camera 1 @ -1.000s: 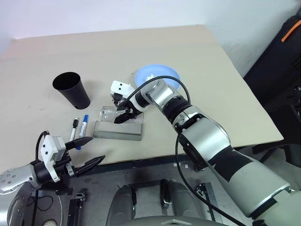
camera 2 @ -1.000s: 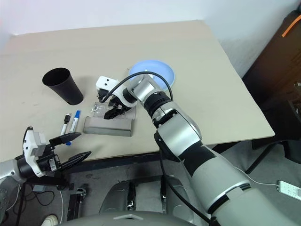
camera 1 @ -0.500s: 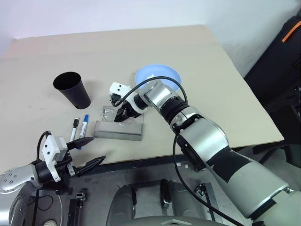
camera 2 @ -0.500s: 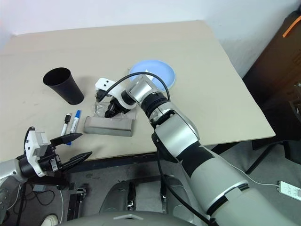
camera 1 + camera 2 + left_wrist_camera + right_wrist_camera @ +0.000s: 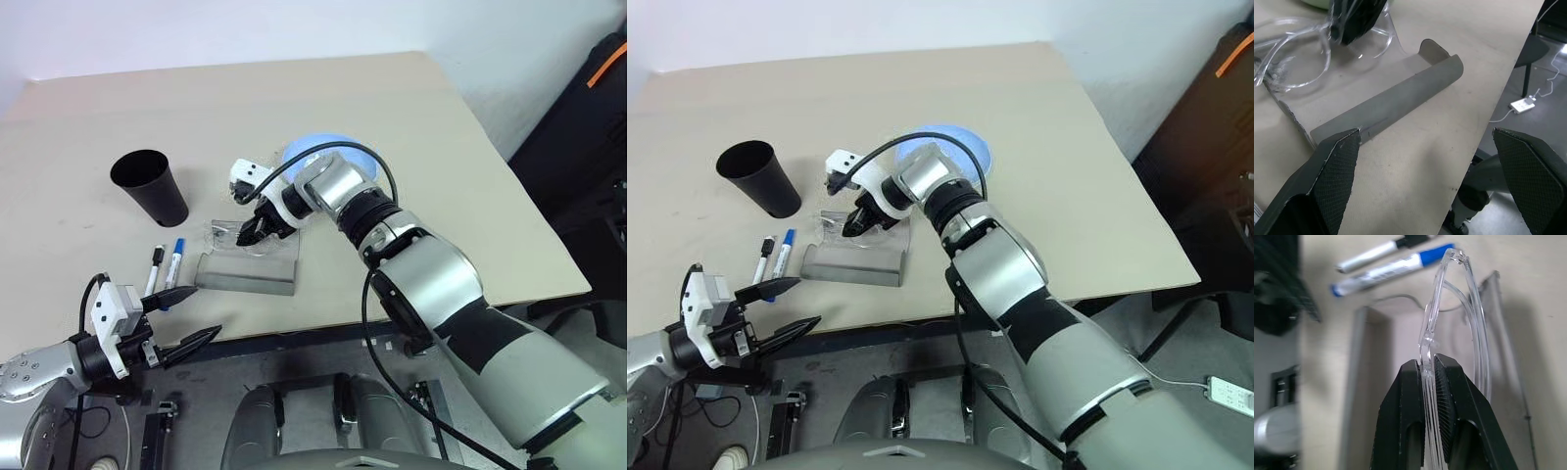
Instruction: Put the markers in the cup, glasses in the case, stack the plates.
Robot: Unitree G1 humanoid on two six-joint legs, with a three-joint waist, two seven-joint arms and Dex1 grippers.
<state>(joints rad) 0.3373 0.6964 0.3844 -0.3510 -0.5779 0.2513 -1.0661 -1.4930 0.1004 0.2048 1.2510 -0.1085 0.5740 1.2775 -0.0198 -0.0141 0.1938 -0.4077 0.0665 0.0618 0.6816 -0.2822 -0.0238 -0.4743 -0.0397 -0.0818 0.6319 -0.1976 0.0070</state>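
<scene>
My right gripper (image 5: 249, 231) is shut on the clear glasses (image 5: 1469, 333), pinching their frame between the fingers (image 5: 1409, 396). The glasses (image 5: 225, 235) hang tilted just over the open grey case (image 5: 247, 273), above its far side. Two markers, black-capped (image 5: 154, 265) and blue-capped (image 5: 175, 260), lie left of the case. Further back on the left stands the black cup (image 5: 150, 185). A light blue plate (image 5: 331, 147) is partly hidden behind my right forearm. My left gripper (image 5: 204, 311) is open with nothing in it, off the table's front edge, facing the case (image 5: 1386, 107).
The beige table (image 5: 411, 127) is bare to the right and behind. Its front edge (image 5: 323, 328) runs just below the case. A dark object (image 5: 588, 127) stands beyond the table's right side.
My right gripper went from partly open to shut on the glasses' frame. Its wrist then turned and tilted the glasses up a little. The left arm stayed still.
</scene>
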